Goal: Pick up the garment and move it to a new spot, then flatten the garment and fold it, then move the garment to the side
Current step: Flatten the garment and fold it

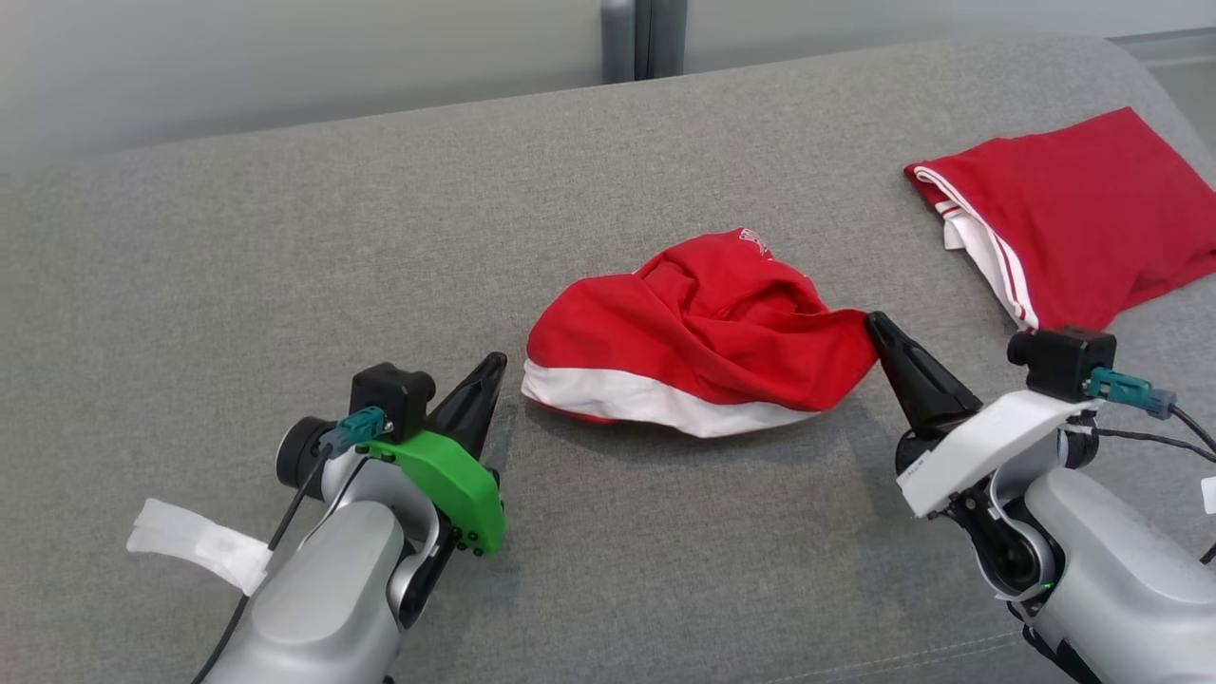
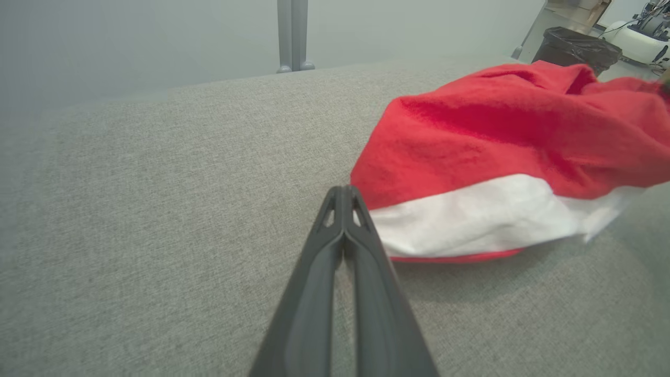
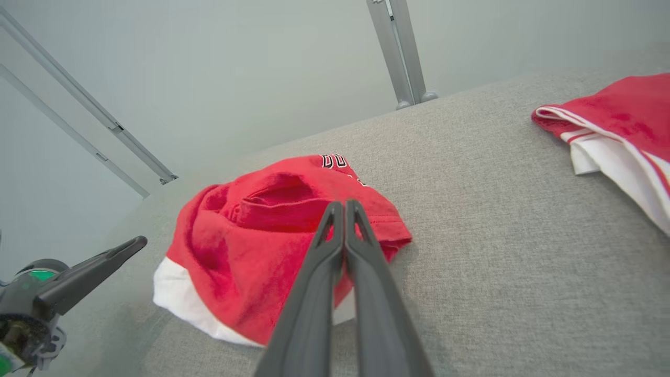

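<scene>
The crumpled red garment (image 1: 698, 332) lay on the grey cushion (image 1: 285, 237), the left gripper (image 1: 494, 366) clenched empty just beside its left edge, the right gripper (image 1: 874, 323) clenched at its right edge.

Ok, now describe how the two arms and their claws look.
Both arms are silver-grey, each ending in a claw of two long, dark, tapering fingers. The left claw has a green bracket; the right claw a white bracket. Each wrist carries a black camera with a teal plug and dark cable.
</scene>
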Robot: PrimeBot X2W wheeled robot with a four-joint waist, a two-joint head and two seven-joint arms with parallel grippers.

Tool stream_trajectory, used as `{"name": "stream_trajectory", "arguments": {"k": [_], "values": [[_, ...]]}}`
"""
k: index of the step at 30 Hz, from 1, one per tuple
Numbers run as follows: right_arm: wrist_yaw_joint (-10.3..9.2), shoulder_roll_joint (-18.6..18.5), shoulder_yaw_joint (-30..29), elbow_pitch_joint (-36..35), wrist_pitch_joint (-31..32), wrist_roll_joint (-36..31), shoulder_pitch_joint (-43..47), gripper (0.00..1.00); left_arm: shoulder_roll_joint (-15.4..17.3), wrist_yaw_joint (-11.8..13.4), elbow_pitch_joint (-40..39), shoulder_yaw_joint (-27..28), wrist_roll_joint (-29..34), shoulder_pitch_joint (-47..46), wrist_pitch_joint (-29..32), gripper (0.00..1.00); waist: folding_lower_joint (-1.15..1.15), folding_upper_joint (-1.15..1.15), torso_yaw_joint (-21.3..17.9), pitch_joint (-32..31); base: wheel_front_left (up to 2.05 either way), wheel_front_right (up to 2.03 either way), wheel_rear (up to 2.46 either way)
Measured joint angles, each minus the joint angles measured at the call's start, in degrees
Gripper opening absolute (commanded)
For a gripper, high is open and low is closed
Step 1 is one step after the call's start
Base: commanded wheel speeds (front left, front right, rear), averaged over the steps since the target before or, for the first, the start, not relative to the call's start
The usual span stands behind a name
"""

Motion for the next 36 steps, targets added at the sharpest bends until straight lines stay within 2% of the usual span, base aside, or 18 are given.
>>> {"name": "stream_trajectory", "arguments": {"k": [7, 20, 21, 22, 23, 27, 36], "values": [[0.00, -1.33, -4.03, -2.12, 0.00, -1.58, 3.47, 0.00, 0.65, 0.48, -2.01, 0.04, -0.53, 2.68, -0.13, 0.00, 0.00, 0.00, 0.18, -2.92, 0.00, 0.00, 0.00], [0.00, -0.25, -15.34, -1.83, 0.00, -4.04, 13.51, 0.00, 4.07, 4.46, -10.59, 1.63, -1.74, 9.71, -0.23, 0.00, 0.00, 0.00, 0.21, -5.58, 0.00, 0.00, 0.00], [0.00, 0.08, -15.80, -1.38, 0.00, -4.34, 14.29, 0.21, 4.27, 4.93, -11.41, 1.89, -1.94, 10.38, -0.23, 0.22, 0.00, 0.00, 0.19, -5.70, 0.00, 0.00, 0.00], [0.00, 0.43, -15.90, -0.90, 0.00, -4.52, 15.01, 1.00, 4.41, 5.48, -12.27, 2.13, -2.30, 11.08, -0.21, 0.76, 0.00, 0.00, 0.16, -5.82, 0.00, 0.00, 0.00], [0.00, 0.74, -15.91, -0.52, 0.00, -4.98, 15.51, 1.00, 4.67, 6.09, -13.07, 2.47, -2.55, 11.78, -0.21, 1.00, 0.00, 0.00, 0.12, -5.90, 0.00, 0.00, 0.00], [0.00, 1.87, -17.30, -0.89, 0.00, -7.11, 15.80, 1.00, 6.34, 7.98, -16.78, 3.41, -2.99, 13.80, -0.21, 1.00, 0.00, 0.00, -0.15, -6.22, 0.00, 0.00, 0.00], [0.00, 1.67, -20.19, -3.41, 0.00, -11.26, 16.66, 1.00, 9.87, 12.72, -26.68, 5.82, -3.49, 18.25, -0.14, 1.00, 0.00, 0.00, 0.22, -7.33, 0.00, 0.00, 0.00]]}}
